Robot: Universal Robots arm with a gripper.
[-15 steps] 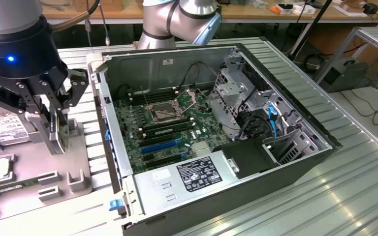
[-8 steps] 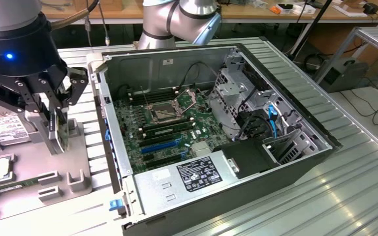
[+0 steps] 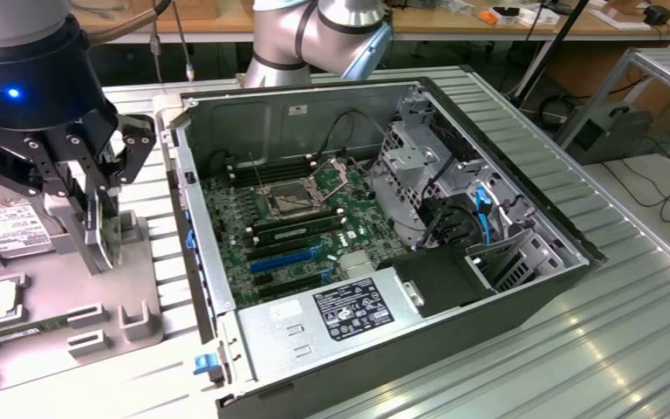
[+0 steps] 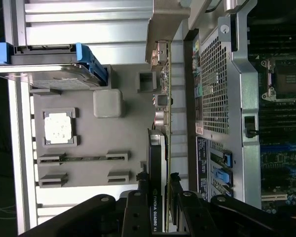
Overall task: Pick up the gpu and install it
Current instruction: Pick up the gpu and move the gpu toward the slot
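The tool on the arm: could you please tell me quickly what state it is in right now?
Tool: closed, holding the graphics card between its fingers.

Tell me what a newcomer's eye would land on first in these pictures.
The open computer case fills the middle of the exterior view, its green motherboard bared. Then, at that view's left, the black gripper is closed on the gpu, which stands on edge at the grey parts tray.

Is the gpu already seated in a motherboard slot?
No, the gpu stands on edge in the grey parts tray outside the computer case, clamped in the claw.
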